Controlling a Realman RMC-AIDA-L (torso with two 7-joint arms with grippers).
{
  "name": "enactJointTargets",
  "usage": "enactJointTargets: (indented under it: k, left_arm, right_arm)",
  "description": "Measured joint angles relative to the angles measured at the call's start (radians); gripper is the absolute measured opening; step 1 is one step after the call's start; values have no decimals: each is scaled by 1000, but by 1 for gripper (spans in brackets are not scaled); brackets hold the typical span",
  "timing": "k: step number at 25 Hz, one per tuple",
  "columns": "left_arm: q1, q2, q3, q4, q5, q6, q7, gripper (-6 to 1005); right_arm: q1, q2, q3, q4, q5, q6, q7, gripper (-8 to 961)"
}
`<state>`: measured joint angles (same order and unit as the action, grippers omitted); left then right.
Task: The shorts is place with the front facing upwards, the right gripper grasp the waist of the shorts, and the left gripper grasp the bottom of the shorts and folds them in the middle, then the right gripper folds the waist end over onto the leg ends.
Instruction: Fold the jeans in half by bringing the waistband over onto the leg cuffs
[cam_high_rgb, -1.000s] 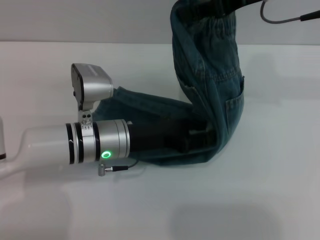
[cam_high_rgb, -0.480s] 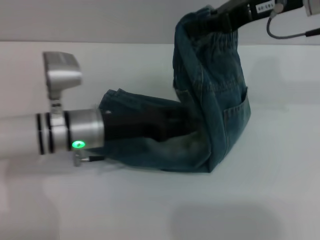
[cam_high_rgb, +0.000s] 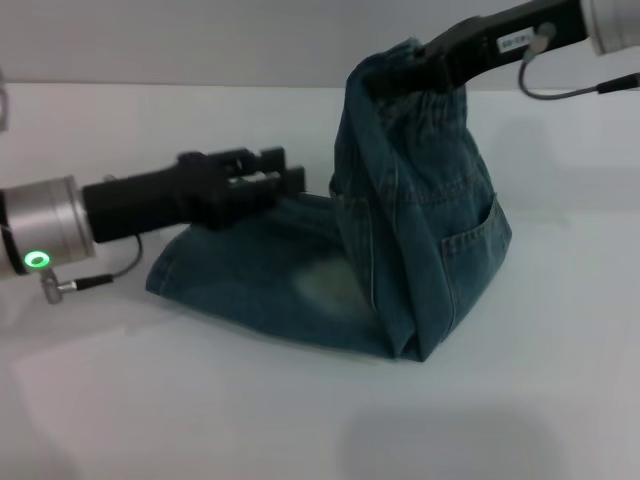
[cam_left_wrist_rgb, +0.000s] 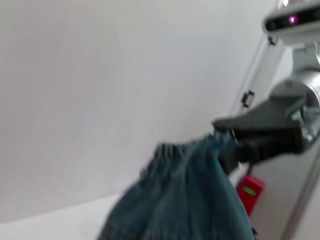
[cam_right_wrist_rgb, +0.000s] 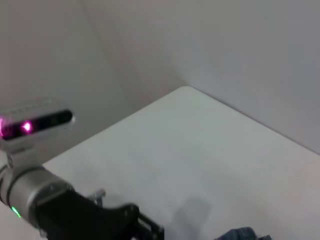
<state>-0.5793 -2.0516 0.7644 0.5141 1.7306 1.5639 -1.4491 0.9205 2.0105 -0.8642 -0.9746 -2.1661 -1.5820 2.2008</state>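
The shorts (cam_high_rgb: 430, 220) are blue-green denim, folded lengthwise. My right gripper (cam_high_rgb: 405, 75) is shut on the waist of the shorts (cam_high_rgb: 425, 95) and holds it high above the table, so the upper half hangs as a tall drape. The legs lie flat on the table toward the left, with the leg ends (cam_high_rgb: 170, 280) nearest my left arm. My left gripper (cam_high_rgb: 288, 172) hovers well above the flat legs, open and holding nothing. The left wrist view shows the right gripper (cam_left_wrist_rgb: 232, 142) pinching the gathered waistband (cam_left_wrist_rgb: 185, 152).
The white table (cam_high_rgb: 520, 400) stretches around the shorts. The left wrist view shows a red box with a green patch (cam_left_wrist_rgb: 250, 191) behind the right arm. In the right wrist view the left arm (cam_right_wrist_rgb: 75, 212) lies over the white tabletop (cam_right_wrist_rgb: 200, 150).
My left gripper has let go of the shorts and drawn back to the left, rising off the cloth. My right gripper has lowered slightly with the waist, and the legs now lie uncovered.
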Motion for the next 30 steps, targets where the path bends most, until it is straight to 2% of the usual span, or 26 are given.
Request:
enactJointTargets:
  k: [3, 9, 15, 30]
  left_arm:
    - [13, 2, -41, 15, -1, -7, 6, 492]
    - [30, -1, -166, 37, -3, -41, 51, 493]
    - [52, -2, -271, 31, -7, -58, 96, 493]
    - [75, -4, -279, -28, -36, -94, 163, 493]
  right_arm:
    - [8, 11, -49, 13, 2, 35, 0, 16]
    - [41, 57, -162, 31, 9, 125, -31, 15]
    - [95, 64, -306, 137, 100, 230, -86, 15]
    - [172, 76, -564, 365, 298, 421, -225, 20]
